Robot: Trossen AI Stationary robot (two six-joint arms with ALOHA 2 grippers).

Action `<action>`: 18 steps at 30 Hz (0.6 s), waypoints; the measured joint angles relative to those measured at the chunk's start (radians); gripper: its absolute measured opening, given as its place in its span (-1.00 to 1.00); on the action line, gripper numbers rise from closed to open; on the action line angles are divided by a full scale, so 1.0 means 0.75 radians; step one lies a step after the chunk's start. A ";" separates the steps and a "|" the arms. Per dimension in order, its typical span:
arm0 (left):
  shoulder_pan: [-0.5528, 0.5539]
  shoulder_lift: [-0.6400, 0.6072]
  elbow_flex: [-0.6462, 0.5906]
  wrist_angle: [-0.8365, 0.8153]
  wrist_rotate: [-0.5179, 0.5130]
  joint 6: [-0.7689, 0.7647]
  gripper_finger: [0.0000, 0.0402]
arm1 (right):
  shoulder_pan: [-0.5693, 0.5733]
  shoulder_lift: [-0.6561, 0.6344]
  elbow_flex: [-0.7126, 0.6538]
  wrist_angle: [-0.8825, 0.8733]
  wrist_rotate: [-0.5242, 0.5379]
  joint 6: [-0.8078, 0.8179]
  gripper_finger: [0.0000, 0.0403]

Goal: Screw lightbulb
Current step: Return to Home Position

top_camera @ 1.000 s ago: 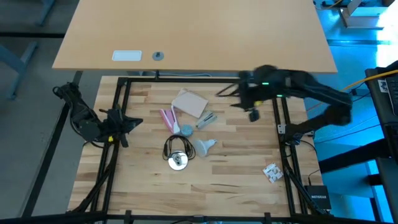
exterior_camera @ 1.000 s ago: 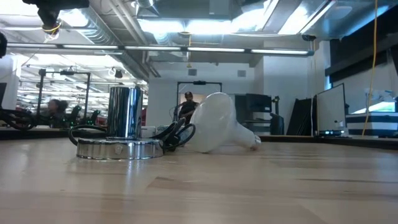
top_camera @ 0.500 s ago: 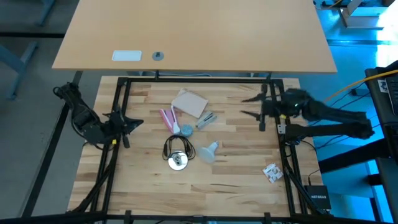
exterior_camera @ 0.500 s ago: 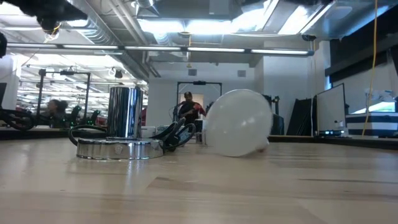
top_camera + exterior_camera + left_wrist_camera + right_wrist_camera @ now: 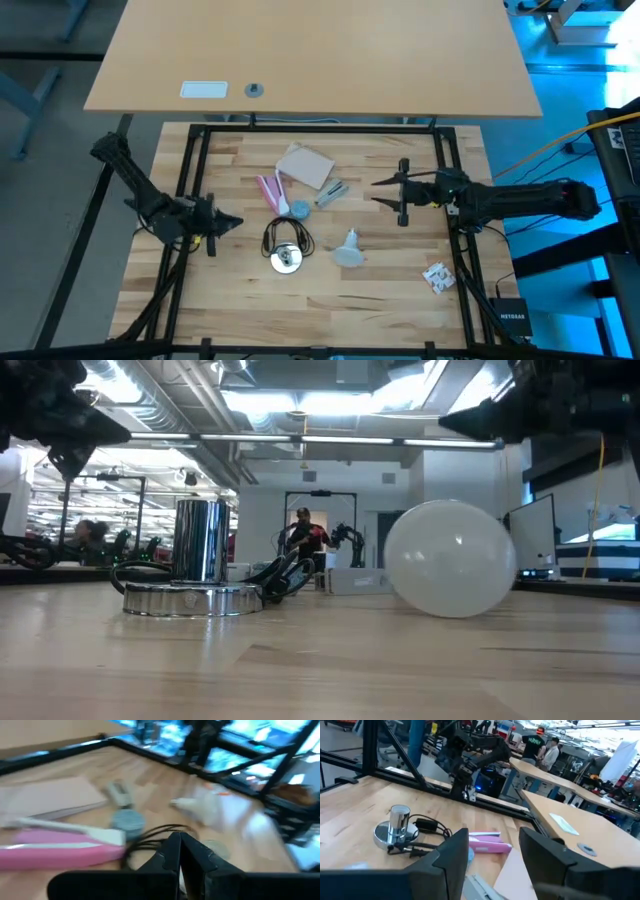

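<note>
The pale lightbulb (image 5: 348,250) lies on its side on the wooden table, dome toward the near edge and screw base toward the far edge; its dome shows large in the low view (image 5: 450,572). The chrome socket disc (image 5: 287,259) with a black cord (image 5: 287,238) stands to its left. My left gripper (image 5: 234,221) is shut and empty, left of the socket. My right gripper (image 5: 378,192) is open and empty, above the table to the far right of the bulb. The bulb also shows in the left wrist view (image 5: 205,807).
A pink tool (image 5: 270,190), a light-blue cap (image 5: 299,209), a tan card (image 5: 305,165) and a grey clip (image 5: 332,192) lie beyond the socket. A small white piece (image 5: 437,276) lies near the right frame post. A black frame (image 5: 195,170) rims the table.
My right gripper has come down and toward the table's near edge, its arm stretching out level. The bulb has rolled toward the near right and turned about, its dome now facing the near edge. My left gripper has gone toward the socket and the near edge.
</note>
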State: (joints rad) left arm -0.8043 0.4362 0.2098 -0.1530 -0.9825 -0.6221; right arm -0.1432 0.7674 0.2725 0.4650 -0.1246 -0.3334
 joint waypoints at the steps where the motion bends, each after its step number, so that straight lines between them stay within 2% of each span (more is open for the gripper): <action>1: 0.000 0.000 -0.030 0.085 0.034 0.039 -1.00 | 0.000 0.016 -0.032 0.059 0.000 0.008 -0.10; 5: -0.001 0.001 -0.138 0.366 0.147 0.159 -1.00 | 0.000 0.083 -0.151 0.275 -0.001 0.066 -0.10; 9: 0.000 -0.001 -0.216 0.563 0.175 0.248 -1.00 | 0.000 0.134 -0.214 0.372 -0.001 0.098 -0.10; 13: 0.000 -0.001 -0.267 0.686 0.224 0.316 -1.00 | 0.000 0.172 -0.229 0.385 -0.001 0.099 -0.10; 18: 0.002 -0.001 -0.266 0.710 0.267 0.371 -1.00 | -0.001 0.228 -0.229 0.386 0.000 0.091 -0.10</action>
State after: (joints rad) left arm -0.8028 0.4355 0.0101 0.3796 -0.7823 -0.3441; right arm -0.1436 0.9387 0.1009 0.7545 -0.1246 -0.2651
